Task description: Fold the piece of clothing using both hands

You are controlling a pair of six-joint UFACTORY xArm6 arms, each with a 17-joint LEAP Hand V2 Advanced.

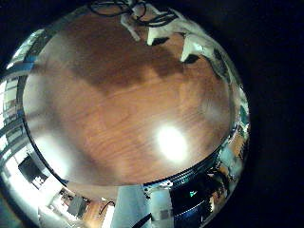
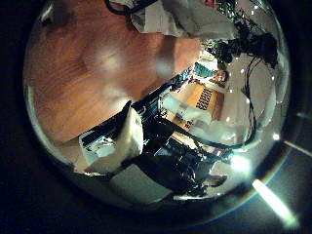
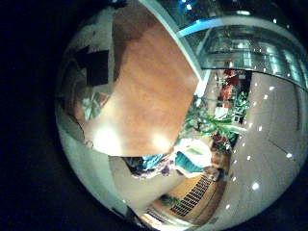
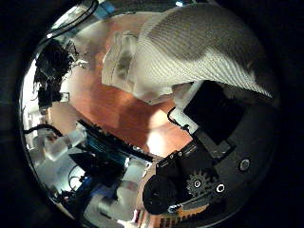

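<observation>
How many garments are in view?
1: the knit garment, bunched on the table close to the right hand. Others may be hidden outside these views.

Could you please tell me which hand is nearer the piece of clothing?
The right hand: the knitted clothing fills much of its thumb side view, whereas the left hand palm views show mostly bare table.

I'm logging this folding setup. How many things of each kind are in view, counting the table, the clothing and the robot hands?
Table: 1
Piece of clothing: 1
Robot hands: 2, the left robot hand and the right robot hand
Total: 4
</observation>
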